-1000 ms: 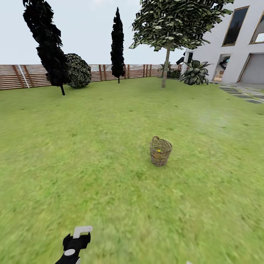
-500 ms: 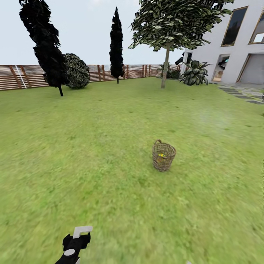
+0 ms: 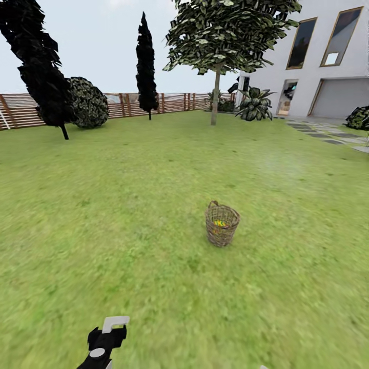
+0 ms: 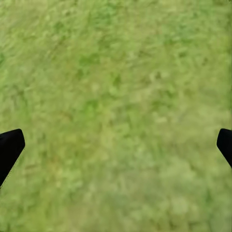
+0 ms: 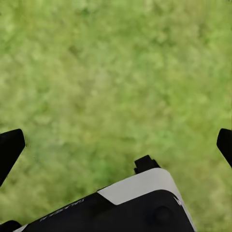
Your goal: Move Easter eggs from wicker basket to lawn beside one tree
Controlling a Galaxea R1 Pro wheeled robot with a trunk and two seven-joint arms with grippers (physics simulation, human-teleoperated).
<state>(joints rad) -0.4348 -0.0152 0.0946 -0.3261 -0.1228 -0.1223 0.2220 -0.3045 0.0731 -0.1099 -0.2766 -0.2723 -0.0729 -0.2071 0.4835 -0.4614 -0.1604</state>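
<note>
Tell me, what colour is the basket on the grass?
Tan-brown woven wicker; the basket shows best in the head view.

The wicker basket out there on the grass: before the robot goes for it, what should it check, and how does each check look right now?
1. Wicker basket upright on the lawn: ok.
2. Eggs inside: something yellow shows through the weave, count cannot tell.
3. Basket within reach: not ok, it stands well ahead of the left gripper.
4. Left gripper open and empty: ok, the wrist view shows its fingertips wide apart over bare grass.
5. Right gripper open and empty: ok.
6. Target tree in sight: ok, far beyond the basket.
</note>
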